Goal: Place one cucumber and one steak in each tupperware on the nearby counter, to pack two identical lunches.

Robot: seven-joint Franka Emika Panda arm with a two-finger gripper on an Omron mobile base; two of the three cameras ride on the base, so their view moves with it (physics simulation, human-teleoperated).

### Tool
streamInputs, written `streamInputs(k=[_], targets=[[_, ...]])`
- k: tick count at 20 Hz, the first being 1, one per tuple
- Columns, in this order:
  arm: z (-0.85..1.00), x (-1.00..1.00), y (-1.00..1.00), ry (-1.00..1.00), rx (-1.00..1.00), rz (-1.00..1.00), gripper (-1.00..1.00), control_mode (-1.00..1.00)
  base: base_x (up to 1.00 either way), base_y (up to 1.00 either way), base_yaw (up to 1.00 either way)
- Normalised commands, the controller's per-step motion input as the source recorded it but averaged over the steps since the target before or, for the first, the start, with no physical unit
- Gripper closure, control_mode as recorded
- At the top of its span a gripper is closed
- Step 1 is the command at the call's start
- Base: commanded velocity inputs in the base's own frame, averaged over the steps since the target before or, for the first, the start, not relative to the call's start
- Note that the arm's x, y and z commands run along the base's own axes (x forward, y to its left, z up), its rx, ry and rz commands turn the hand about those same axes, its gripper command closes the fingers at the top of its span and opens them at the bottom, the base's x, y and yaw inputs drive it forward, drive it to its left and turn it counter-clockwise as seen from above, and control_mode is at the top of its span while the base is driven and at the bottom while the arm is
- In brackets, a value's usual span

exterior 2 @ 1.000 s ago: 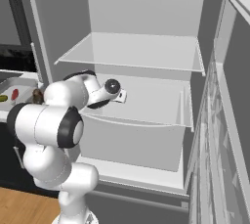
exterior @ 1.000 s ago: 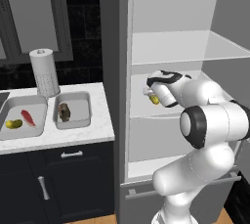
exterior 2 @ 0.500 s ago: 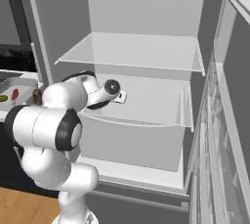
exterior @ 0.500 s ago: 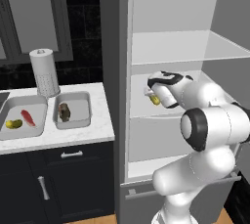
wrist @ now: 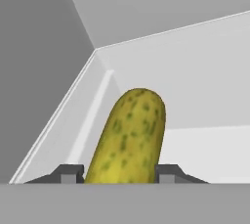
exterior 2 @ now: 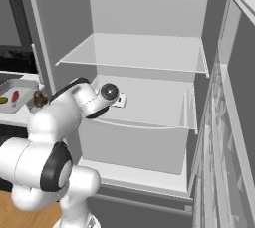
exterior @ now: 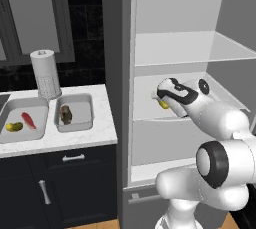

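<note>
We see the gripper (wrist: 119,171) inside the open fridge (exterior: 175,38), over the middle shelf (exterior: 150,113), its two fingertips (wrist: 68,171) set against either side of a cucumber (wrist: 129,137); we read the jaws as pinching this cucumber, which points away from the hand toward the back corner of the compartment. From the left base view the cucumber (exterior: 163,104) shows as a small yellow end at the gripper (exterior: 161,102).

On the counter (exterior: 95,135) stand two grey trays. The left tray (exterior: 7,110) holds a cucumber (exterior: 13,126) and a red steak (exterior: 28,120), so we judge that lunch packed. The right tray (exterior: 87,103) holds a dark steak (exterior: 65,115) alone and awaits the cucumber now gripped.

What could go wrong:
- The cucumber is glossy and rounded, and gripped near one end; it may pivot or slide out during a fast swing.
- The fridge's left wall (exterior: 112,73) stands between shelf and counter; a sideways move before pulling clear could knock the cucumber loose.
- The paper towel roll (exterior: 46,73) stands just behind the trays and could be clipped on a high approach.
</note>
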Motion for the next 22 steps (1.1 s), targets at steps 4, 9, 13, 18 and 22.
streamInputs(k=[4, 9, 13, 18, 22], targets=[[0.8, -0.55, -0.14, 0.0, 0.0, 0.01, 1.0, -1.0, 0.0, 0.0, 0.0], [0.49, -0.77, -0.38, 0.0, 0.0, 0.0, 1.0, -1.0, 0.0, 0.0, 0.0], [0.33, -0.89, -0.37, 0.04, 0.0, 0.01, 1.0, -1.0, 0.0, 0.0, 0.0], [0.31, -0.95, -0.18, 0.1, -0.01, 0.0, 1.0, -1.0, 0.0, 0.0, 0.0], [0.39, -0.89, 0.0, 0.18, -0.06, 0.0, 1.0, -1.0, 0.0, 0.0, 0.0]])
